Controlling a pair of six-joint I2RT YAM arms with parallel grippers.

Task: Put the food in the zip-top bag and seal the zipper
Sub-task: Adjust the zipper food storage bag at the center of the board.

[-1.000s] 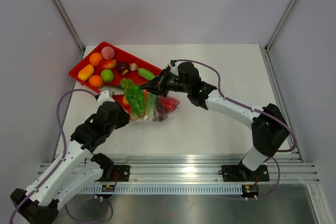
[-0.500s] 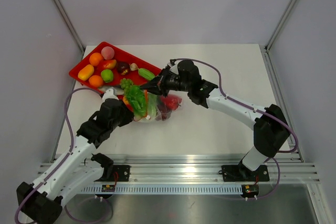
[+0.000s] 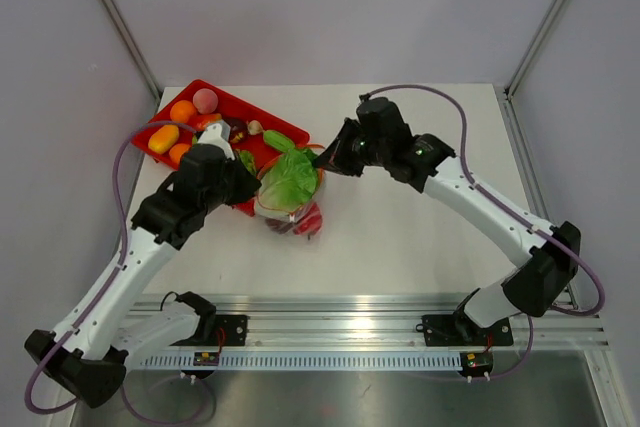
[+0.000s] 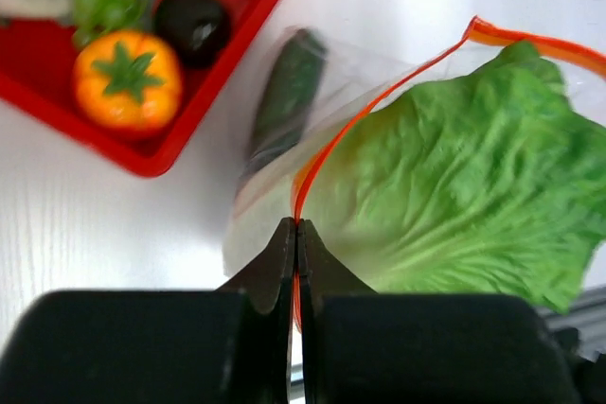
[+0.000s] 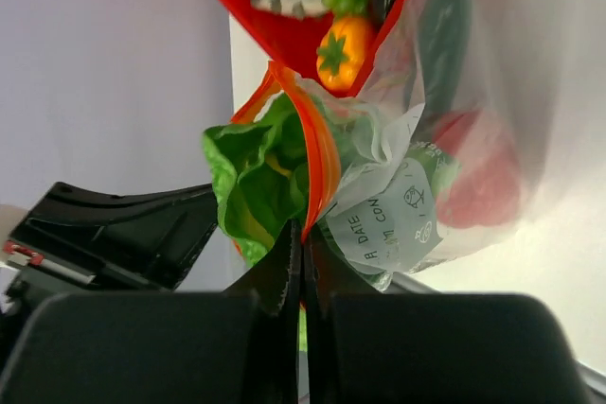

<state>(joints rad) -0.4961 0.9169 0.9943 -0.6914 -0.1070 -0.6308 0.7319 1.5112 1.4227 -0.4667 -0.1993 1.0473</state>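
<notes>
A robot test cell in a lab.
The left arm and right arm are bolted to an aluminium rail at the near edge of a white table, with purple cables looping off them. Plain pale walls framed by metal posts stand well beyond the fingers of the left gripper. Just beside those fingers, the only produce is plastic toy food in a red tray and in the clear bag they pinch.
</notes>
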